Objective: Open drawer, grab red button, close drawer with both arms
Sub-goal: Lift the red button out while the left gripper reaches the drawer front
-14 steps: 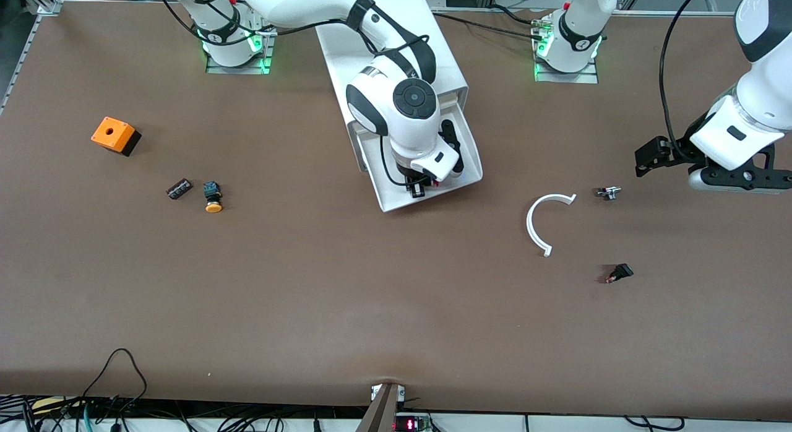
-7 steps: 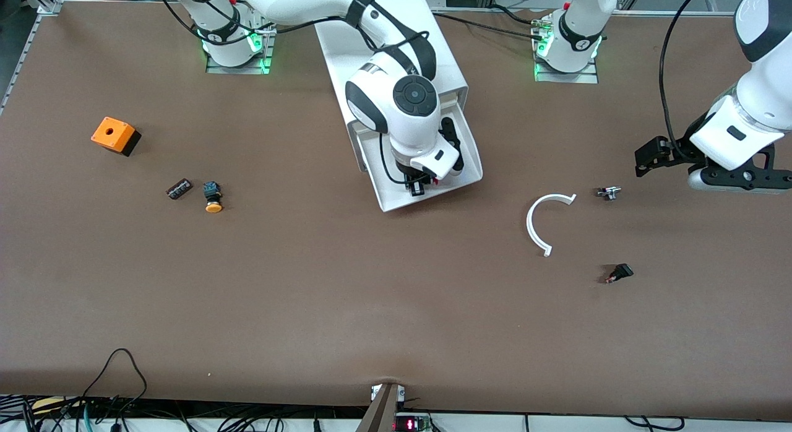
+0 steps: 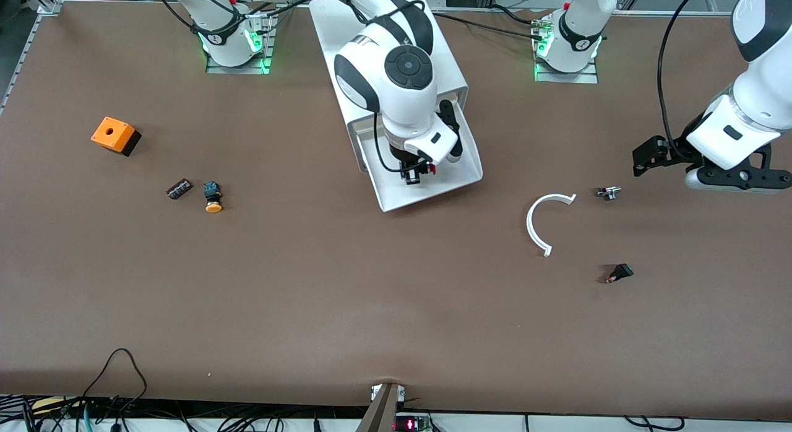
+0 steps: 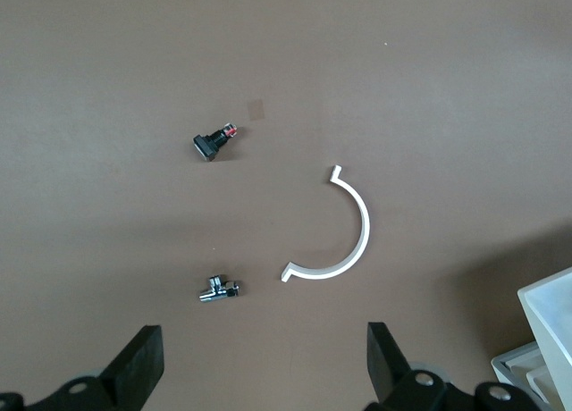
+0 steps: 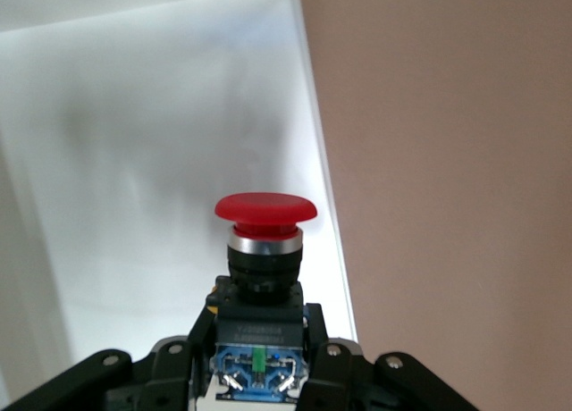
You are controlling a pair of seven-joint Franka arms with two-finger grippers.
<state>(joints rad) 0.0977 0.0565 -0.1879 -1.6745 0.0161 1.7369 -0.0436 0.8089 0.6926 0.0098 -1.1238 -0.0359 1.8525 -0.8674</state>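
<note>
Clamped in the black two-finger right gripper (image 3: pixel 413 172), by the square body: the small push button with red mushroom cap and black-blue body (image 5: pixel 265 250), cap pointing away from the palm. Held above the pulled-out shallow white tray drawer (image 3: pixel 396 204), at about 6 o'clock from the big white boxy cabinet (image 3: pixel 447 54) in the front view. Judged light and stiff, of hard plastic and metal. Smooth round cap probably slippery, so better to grip the flat sides of the body, as here. Waiting with fingers spread wide, over the brown desk (image 3: pixel 309 296) toward its 3 o'clock edge: the left gripper (image 4: pixel 259 380).
</note>
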